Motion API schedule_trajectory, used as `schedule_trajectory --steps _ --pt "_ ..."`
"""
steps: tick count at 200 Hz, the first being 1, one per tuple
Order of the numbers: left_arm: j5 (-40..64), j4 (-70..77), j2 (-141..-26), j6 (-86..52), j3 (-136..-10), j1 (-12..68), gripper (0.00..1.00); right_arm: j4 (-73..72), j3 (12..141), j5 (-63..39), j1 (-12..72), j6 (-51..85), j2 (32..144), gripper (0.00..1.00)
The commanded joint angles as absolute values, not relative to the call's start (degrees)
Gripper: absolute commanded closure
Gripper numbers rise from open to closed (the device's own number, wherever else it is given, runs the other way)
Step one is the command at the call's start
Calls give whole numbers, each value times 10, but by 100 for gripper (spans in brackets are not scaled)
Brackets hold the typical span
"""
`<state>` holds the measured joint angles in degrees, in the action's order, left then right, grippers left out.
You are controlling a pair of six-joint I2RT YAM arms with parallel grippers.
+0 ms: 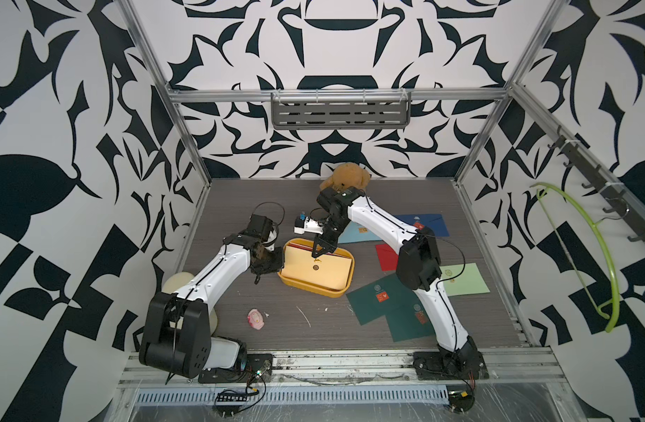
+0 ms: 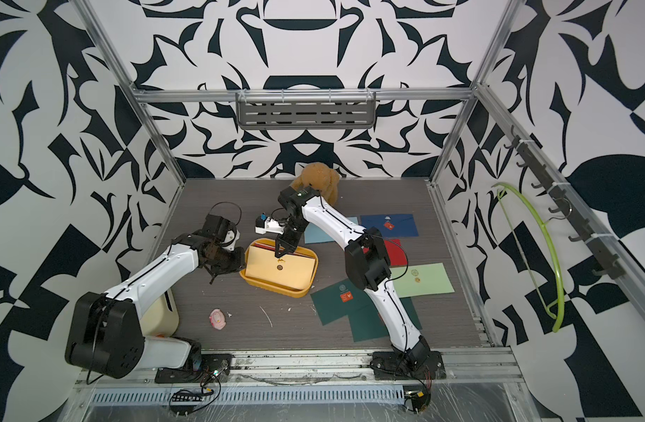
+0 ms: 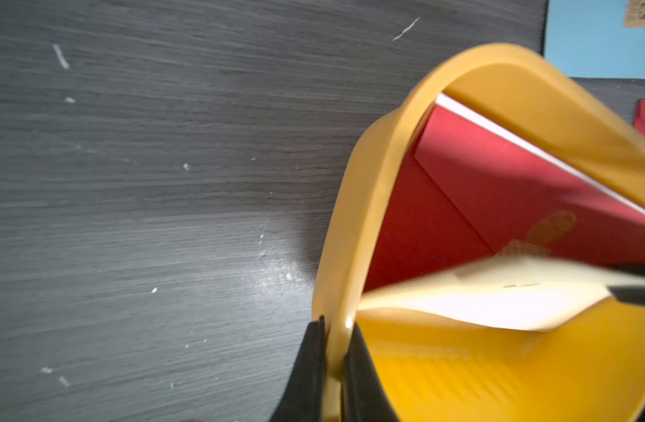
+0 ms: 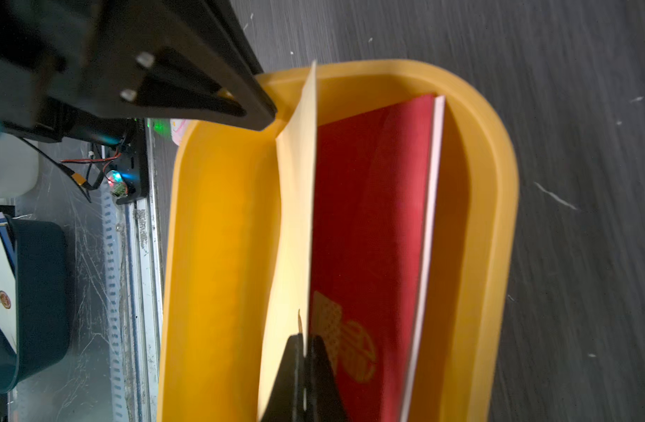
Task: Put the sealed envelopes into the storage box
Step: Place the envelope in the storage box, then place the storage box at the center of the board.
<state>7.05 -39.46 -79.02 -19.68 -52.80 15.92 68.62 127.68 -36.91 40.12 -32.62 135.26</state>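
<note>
The yellow storage box (image 1: pixel 315 289) sits mid-table. My left gripper (image 3: pixel 335 350) is shut on its rim (image 3: pixel 372 175) at the left end, one finger inside and one outside. A yellow envelope (image 1: pixel 313 268) lies slanted over the box, and my right gripper (image 4: pixel 305 350) is shut on its upper edge. In the right wrist view the yellow envelope (image 4: pixel 299 182) stands on edge beside a red envelope (image 4: pixel 372 219) and a white-edged one inside the box. Loose on the table to the right lie light blue (image 1: pixel 361 234), navy (image 1: pixel 428 223), red (image 1: pixel 386 257), pale green (image 1: pixel 467 279) and two dark green (image 1: pixel 379 297) envelopes.
A brown teddy bear (image 1: pixel 346 177) sits at the back wall behind the right arm. A small pink toy (image 1: pixel 256 318) lies near the front left. A cream box (image 1: pixel 178 283) stands under the left arm. A green hanger (image 1: pixel 602 255) hangs on the right wall.
</note>
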Motion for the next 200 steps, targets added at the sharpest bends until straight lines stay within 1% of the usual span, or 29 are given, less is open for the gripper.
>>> schedule_trajectory --steps 1,6,34,54,77,104,129,136,154,177,200 --pt "81 -373 -776 -213 -526 157 100 671 1272 -349 404 -301 1318 84" --pt "77 -373 -776 -217 -525 157 100 657 1267 -340 403 -292 1310 79" --pt "38 -362 -778 -249 -519 155 100 570 1228 -291 391 -229 1252 60" --pt "12 -346 -773 -276 -511 144 100 503 1182 -257 379 -185 1197 52" --pt "-21 -334 -774 -300 -507 120 100 451 1122 -189 372 -138 1137 47" --pt "-26 -311 -793 -321 -503 74 100 442 1048 -118 362 -34 1089 46" --pt "-24 -305 -826 -315 -515 58 100 423 916 -78 357 64 1039 46" --pt "-19 -313 -833 -309 -522 58 90 412 873 -76 357 86 1019 46" --pt "5 -332 -831 -295 -539 57 78 390 769 -73 358 145 972 46" --pt "1 -388 -799 -292 -570 69 55 382 676 -51 357 203 929 46" --pt "-23 -495 -787 -292 -621 105 44 381 624 -35 355 236 918 47"
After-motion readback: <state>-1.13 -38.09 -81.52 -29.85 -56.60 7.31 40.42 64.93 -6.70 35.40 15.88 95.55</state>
